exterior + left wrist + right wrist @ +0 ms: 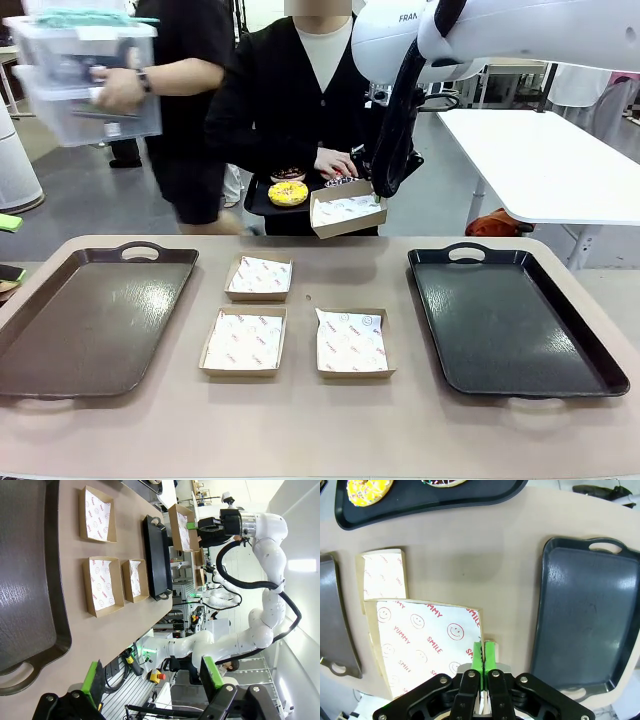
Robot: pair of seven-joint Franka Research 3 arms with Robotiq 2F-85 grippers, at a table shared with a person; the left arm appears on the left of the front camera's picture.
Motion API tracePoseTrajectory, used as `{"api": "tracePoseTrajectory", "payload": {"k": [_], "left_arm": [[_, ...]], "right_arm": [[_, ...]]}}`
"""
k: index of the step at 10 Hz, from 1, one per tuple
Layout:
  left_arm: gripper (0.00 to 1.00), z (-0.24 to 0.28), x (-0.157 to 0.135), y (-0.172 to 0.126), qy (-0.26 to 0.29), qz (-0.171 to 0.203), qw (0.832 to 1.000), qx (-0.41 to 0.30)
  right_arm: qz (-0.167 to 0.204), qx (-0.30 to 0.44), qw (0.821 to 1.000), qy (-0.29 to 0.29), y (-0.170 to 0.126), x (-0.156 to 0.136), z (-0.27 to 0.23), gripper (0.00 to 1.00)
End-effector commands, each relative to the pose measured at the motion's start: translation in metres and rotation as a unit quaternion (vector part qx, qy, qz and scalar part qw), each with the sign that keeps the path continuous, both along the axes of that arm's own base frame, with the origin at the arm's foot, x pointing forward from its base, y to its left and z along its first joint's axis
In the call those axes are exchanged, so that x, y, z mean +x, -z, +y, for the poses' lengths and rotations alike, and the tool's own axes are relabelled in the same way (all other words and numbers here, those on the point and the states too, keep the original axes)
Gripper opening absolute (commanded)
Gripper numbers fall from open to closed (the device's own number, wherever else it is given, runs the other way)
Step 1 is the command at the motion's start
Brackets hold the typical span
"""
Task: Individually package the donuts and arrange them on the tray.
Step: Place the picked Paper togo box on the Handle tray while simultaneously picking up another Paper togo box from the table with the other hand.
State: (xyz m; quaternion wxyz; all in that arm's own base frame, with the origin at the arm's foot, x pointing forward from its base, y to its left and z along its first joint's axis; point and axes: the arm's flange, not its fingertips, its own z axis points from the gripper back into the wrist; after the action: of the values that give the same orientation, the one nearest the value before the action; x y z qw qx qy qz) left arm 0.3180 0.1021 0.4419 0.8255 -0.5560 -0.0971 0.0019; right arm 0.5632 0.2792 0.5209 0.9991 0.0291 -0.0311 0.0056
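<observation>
My right gripper [377,193] is shut on the edge of a brown cardboard box [347,211] lined with white printed paper, held in the air above the table. In the right wrist view its green pads [478,655] pinch the box [420,635] rim. Just behind it a person holds a small black tray [262,203] carrying the donuts: a yellow one [288,193], a dark one [288,174] and one with coloured sprinkles [340,181]. The yellow donut [367,489] also lies at the top of the right wrist view. My left gripper [152,680] is open and empty, off the table's side.
Three more lined boxes [260,277] [244,340] [352,342] sit mid-table. A large brown tray [60,340] lies on the left and a large black tray [510,320] on the right. Another person carries clear bins [85,80] at the back left.
</observation>
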Motion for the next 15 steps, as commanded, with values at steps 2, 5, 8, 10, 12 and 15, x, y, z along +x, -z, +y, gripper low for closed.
{"api": "tracePoseTrajectory", "payload": {"k": [2,5,8,10,12,15], "left_arm": [[1.0,0.0009,-0.0009,-0.0005,-0.002,-0.005,1.0,-0.007],[1.0,0.0009,-0.0009,-0.0005,-0.002,-0.005,1.0,-0.007],[1.0,0.0009,-0.0009,-0.0005,-0.002,-0.005,1.0,-0.007],[1.0,0.0009,-0.0009,-0.0005,-0.002,-0.005,1.0,-0.007],[1.0,0.0009,-0.0009,-0.0005,-0.002,-0.005,1.0,-0.007],[1.0,0.0009,-0.0009,-0.0005,-0.002,-0.005,1.0,-0.007]], "right_arm": [[-0.003,0.001,1.0,0.002,0.0026,-0.0002,-0.0018,0.0],[-0.003,0.001,1.0,0.002,0.0026,-0.0002,-0.0018,0.0],[-0.003,0.001,1.0,0.002,0.0026,-0.0002,-0.0018,0.0],[-0.003,0.001,1.0,0.002,0.0026,-0.0002,-0.0018,0.0],[-0.003,0.001,1.0,0.002,0.0026,-0.0002,-0.0018,0.0],[-0.003,0.001,1.0,0.002,0.0026,-0.0002,-0.0018,0.0]]}}
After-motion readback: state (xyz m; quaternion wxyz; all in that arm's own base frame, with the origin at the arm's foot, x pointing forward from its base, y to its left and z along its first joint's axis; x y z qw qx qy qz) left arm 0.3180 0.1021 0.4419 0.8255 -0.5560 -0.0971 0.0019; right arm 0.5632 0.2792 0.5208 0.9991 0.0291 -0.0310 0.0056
